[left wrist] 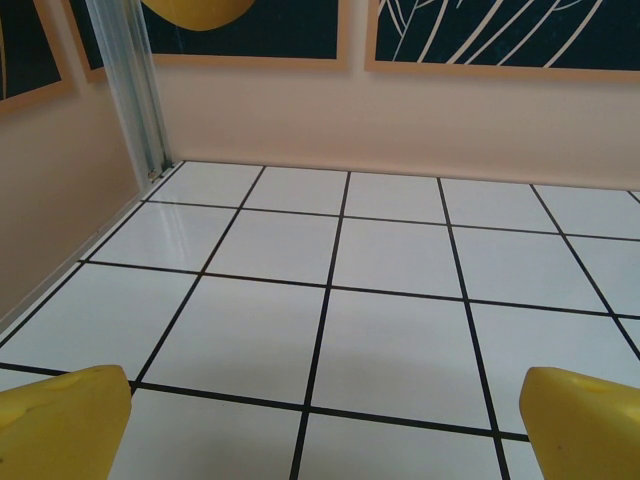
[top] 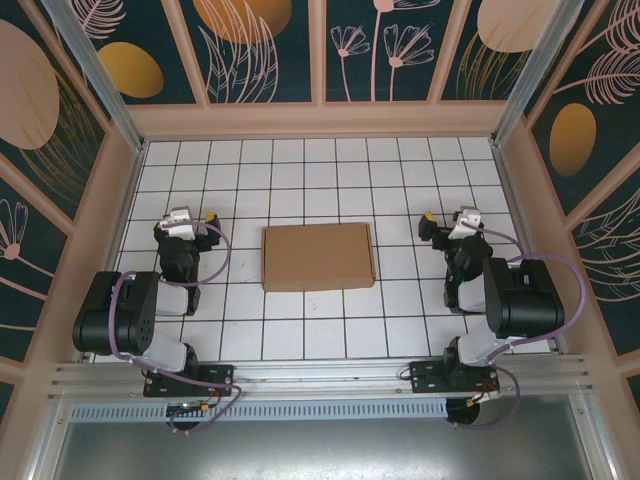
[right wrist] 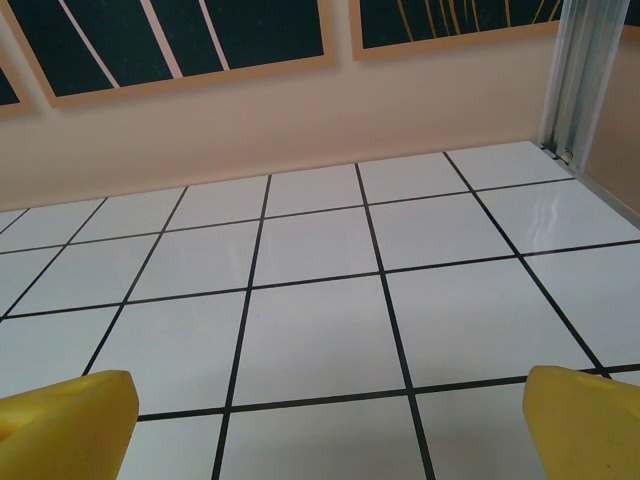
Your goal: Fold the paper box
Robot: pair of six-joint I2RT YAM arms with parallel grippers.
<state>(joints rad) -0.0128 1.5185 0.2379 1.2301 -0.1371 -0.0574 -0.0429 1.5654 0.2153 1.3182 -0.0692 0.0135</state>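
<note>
White tiled tabletop (top: pixel 300 170) w/ black grid lines is lying flat inside a pale peach-walled enclosure (top: pixel 320 120). Dark teal panels (top: pixel 260 40) w/ orange discs & line-drawn plants are running along the back & both sides. An aluminium post (top: pixel 92 62) is standing at the far-left corner, another post (top: pixel 540 70) at far-right. An aluminium rail (top: pixel 320 372) is running across the near edge, w/ a slotted strip (top: pixel 320 410) just below it.

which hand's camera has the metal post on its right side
The right hand; its post stands at right, while the left hand sees one at left.
</note>
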